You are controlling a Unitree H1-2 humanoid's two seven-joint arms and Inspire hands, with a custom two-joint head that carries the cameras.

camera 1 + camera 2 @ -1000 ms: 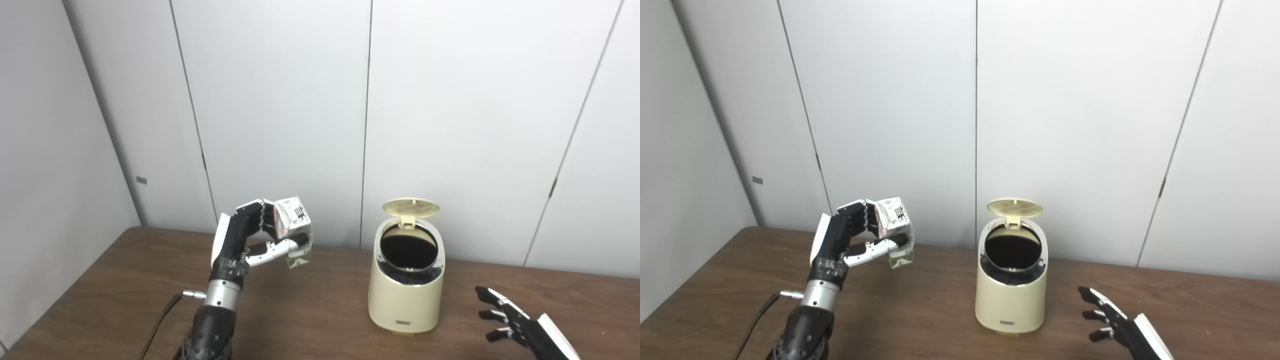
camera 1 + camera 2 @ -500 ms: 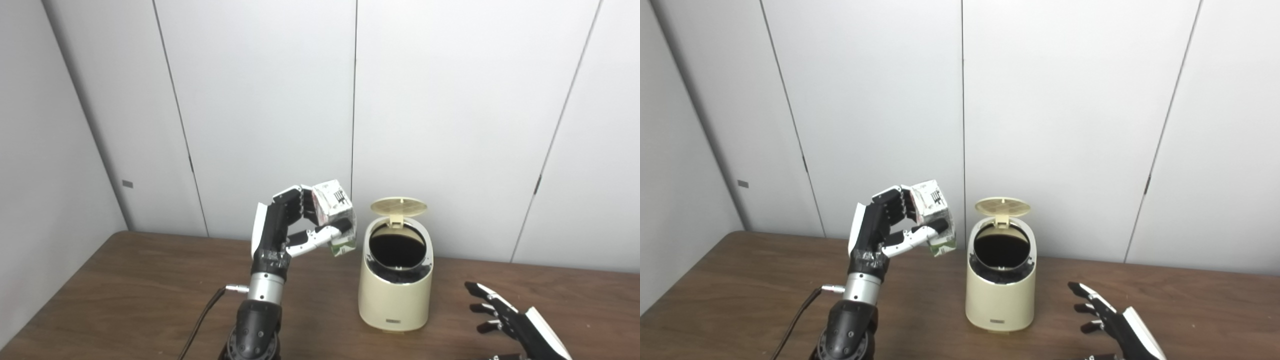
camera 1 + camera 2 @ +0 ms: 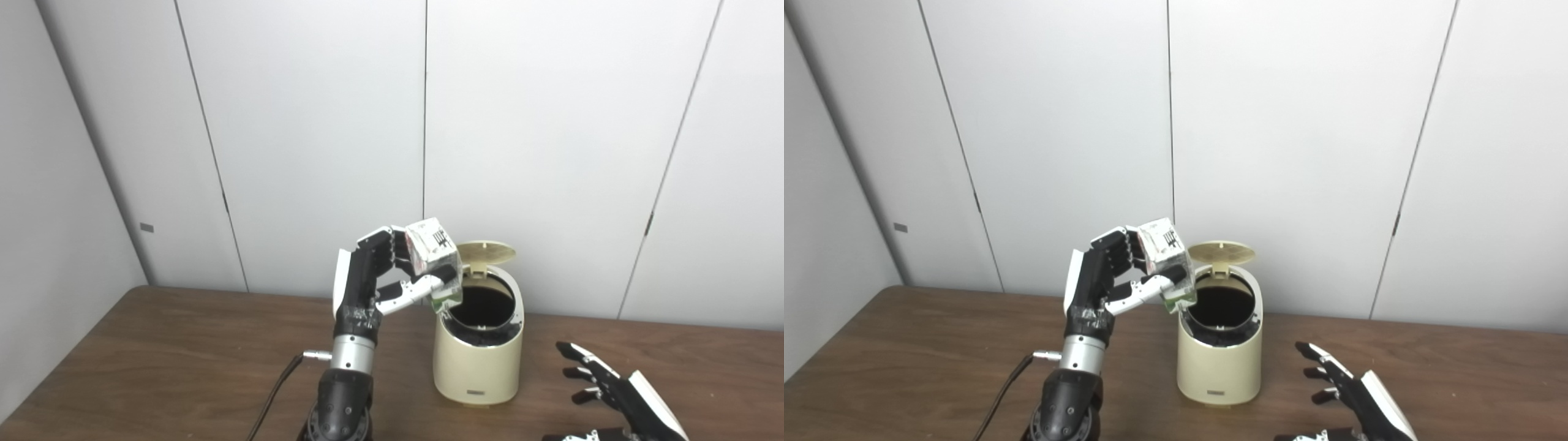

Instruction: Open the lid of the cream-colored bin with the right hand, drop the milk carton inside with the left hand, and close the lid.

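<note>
The cream-colored bin stands on the brown table with its round lid tipped up at the back and its dark mouth showing. My left hand is raised beside the bin's left rim, shut on the white milk carton, which hangs tilted over the near-left edge of the opening. My right hand rests low to the right of the bin, open with fingers spread, touching nothing.
The wooden table runs to its left and front edges. White wall panels stand close behind the bin. A black cable trails from my left wrist toward the front edge.
My left hand has carried the carton rightward and a little upward, from well left of the bin to its left rim. The camera has panned, shifting the whole scene. The right hand stays open.
</note>
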